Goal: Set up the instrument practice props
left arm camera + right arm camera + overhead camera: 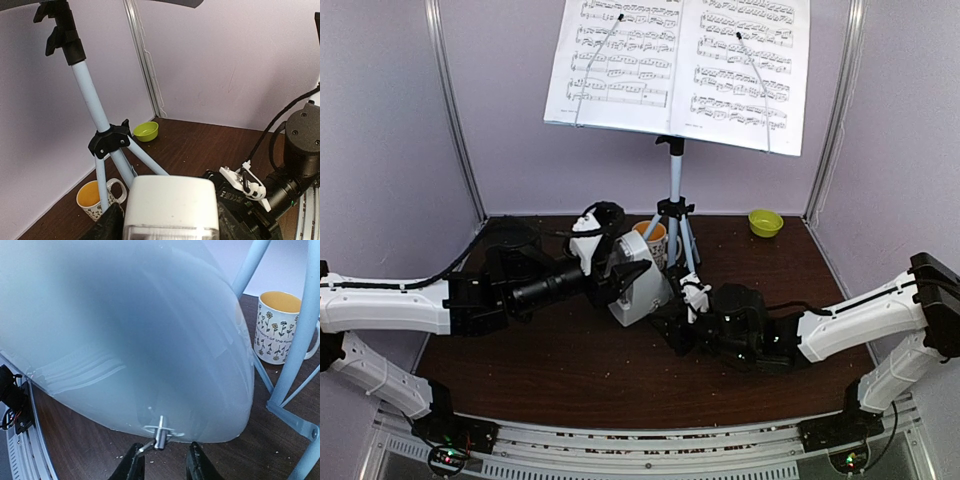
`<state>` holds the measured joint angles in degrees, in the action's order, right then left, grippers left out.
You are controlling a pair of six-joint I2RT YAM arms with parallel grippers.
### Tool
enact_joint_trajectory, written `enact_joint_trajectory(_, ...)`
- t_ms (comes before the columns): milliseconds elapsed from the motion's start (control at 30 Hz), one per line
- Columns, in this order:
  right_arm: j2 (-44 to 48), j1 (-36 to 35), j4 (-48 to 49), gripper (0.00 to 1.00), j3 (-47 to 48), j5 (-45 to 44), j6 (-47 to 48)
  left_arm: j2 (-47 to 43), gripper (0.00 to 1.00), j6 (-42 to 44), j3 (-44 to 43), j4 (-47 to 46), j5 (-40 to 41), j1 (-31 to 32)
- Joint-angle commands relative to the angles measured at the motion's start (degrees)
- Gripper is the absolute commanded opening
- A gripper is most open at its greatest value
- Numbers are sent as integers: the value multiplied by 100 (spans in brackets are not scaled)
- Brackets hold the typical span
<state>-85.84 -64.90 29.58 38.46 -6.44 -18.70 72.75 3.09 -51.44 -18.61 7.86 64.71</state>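
The music stand (675,180) stands on its pale tripod at the back. Two sheet-music pages (615,60) (745,70) rest on its desk, held by wire arms. My left gripper (632,272) is shut on the white metronome (638,290) and holds it in front of the tripod. In the left wrist view the metronome (170,202) sits between my dark fingers (107,225). My right gripper (686,300) is open at the metronome's side. In the right wrist view its fingertips (132,465) flank a small metal winding key (160,432) on the metronome (125,340).
A patterned mug with an orange inside (653,235) stands by the tripod legs (117,160); it also shows in the right wrist view (277,327). A small green bowl (765,222) sits in the back right corner. Lilac walls enclose the brown table (570,370).
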Motion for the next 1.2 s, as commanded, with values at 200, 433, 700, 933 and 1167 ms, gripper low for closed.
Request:
enact_joint_trajectory(200, 251, -27, 343, 37, -29, -776, -236, -8, 14, -151, -367, -1145, -83, 64)
enact_joint_trajectory(433, 407, -100, 487, 43, -36, -729, -154, 28, 14, -151, -390, -1127, -81, 68)
enact_joint_trajectory(700, 370, -108, 296, 44, 64, -920, -194, -1, 14, -134, -401, -1118, -67, 68)
enact_joint_trajectory(933, 342, -109, 19, 26, 122, -1228, -241, -50, 14, -116, -399, -1126, -107, 68)
enact_joint_trajectory(1167, 306, -109, 110, 13, 140, -1091, -202, -46, 14, -125, -396, -1179, -155, 64)
